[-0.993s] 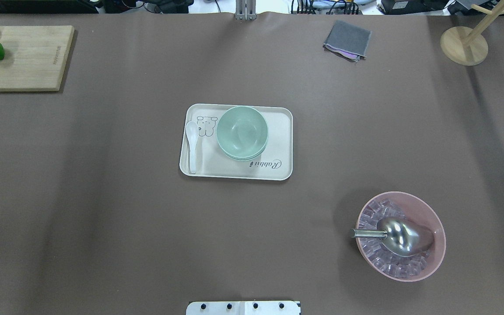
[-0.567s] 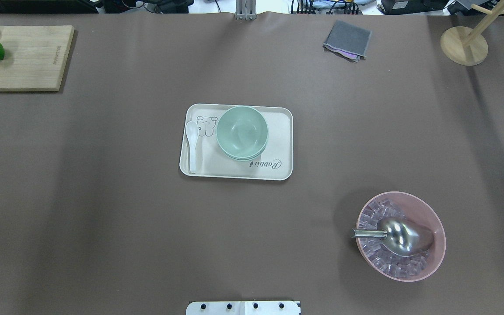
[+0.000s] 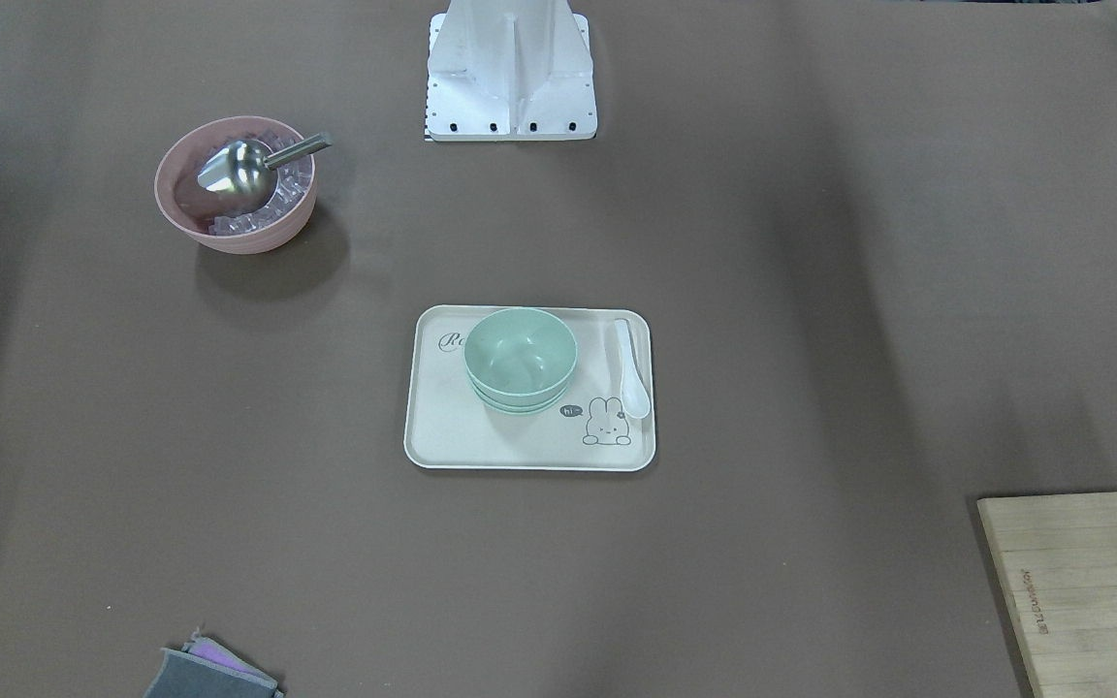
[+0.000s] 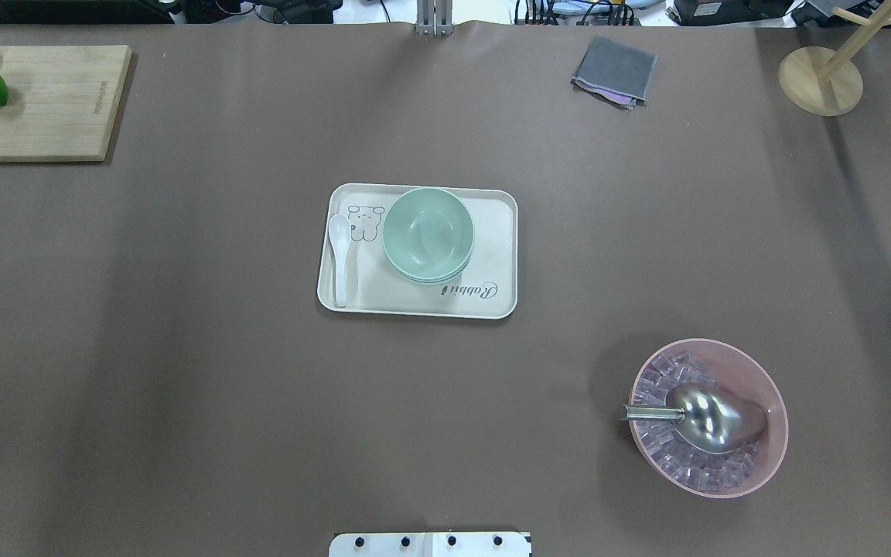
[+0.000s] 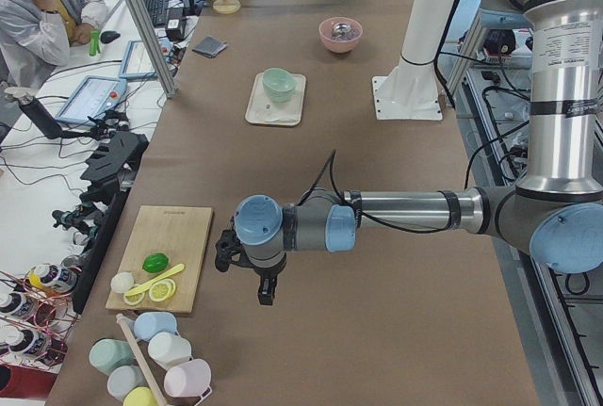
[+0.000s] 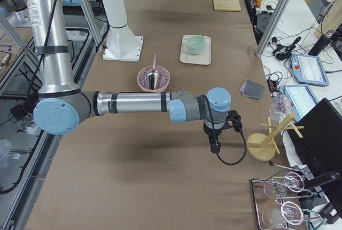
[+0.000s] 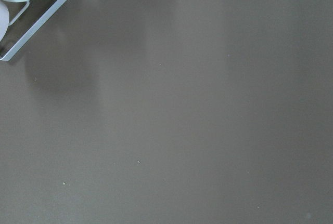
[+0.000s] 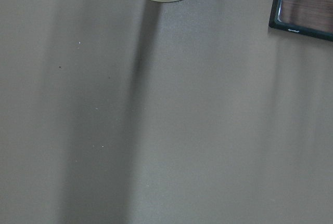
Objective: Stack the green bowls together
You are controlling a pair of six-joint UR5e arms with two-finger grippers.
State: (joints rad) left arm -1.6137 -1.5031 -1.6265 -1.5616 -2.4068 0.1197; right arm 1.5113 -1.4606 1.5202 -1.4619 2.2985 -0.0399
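The green bowls (image 4: pixel 428 232) sit nested in one stack on a cream tray (image 4: pixel 492 303) at the table's middle. The stack also shows in the front view (image 3: pixel 520 354) and in both side views (image 5: pixel 278 83) (image 6: pixel 195 43). Rims of lower bowls show under the top one. My left gripper (image 5: pixel 267 293) hangs over bare table near the cutting board, far from the bowls. My right gripper (image 6: pixel 215 147) hangs near the wooden stand, also far away. I cannot tell whether either is open or shut. Both wrist views show mostly bare table.
A white spoon (image 4: pixel 339 255) lies on the tray. A pink bowl (image 4: pixel 780 433) holds ice cubes and a metal scoop (image 4: pixel 712 418). A cutting board (image 4: pixel 51 100) with fruit, a grey cloth (image 4: pixel 616 70) and a wooden stand (image 4: pixel 821 81) sit at the far edge.
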